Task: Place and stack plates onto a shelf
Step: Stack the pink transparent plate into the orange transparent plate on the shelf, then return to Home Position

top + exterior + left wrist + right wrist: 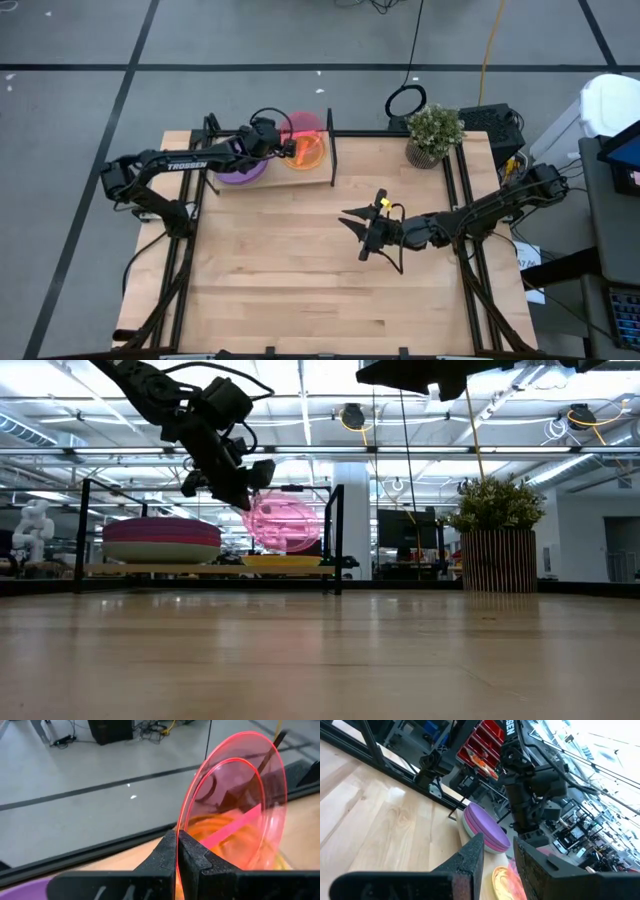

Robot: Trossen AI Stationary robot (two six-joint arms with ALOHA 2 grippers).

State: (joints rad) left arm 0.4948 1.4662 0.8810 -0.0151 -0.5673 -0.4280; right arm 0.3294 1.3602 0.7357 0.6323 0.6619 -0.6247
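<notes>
Pink plate (pixel 240 805) edge pinched in left claw (pixel 178 851).

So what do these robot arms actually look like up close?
Both are slim black jointed arms. The left arm carries white TROSSEN lettering on one link, with black cables looping near its wrist. Each ends in two flat, wedge-shaped black fingers. The right gripper has a small yellow tag behind it and a thin cable.
</notes>
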